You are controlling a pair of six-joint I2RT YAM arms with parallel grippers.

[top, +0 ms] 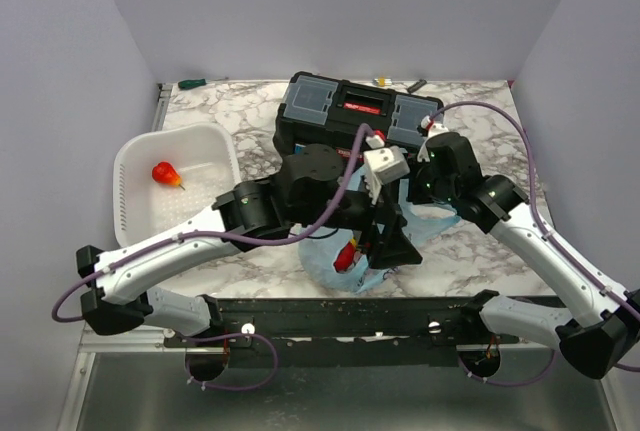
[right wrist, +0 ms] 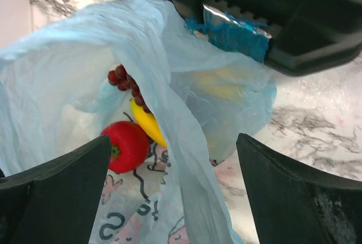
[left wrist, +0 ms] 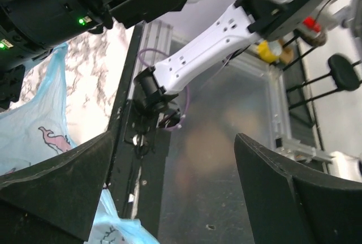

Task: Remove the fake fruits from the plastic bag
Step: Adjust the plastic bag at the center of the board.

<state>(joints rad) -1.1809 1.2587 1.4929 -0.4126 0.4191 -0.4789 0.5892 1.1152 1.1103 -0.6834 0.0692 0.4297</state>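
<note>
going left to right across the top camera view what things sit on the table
white slotted plastic basket holding a small red pear-shaped fruit → black plastic toolbox (light-blue plastic bag shares its span, so skipped)

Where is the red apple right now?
In the right wrist view, the red apple lies inside the plastic bag, low on the left, right next to the yellow banana, with the grape bunch just above them.
</note>
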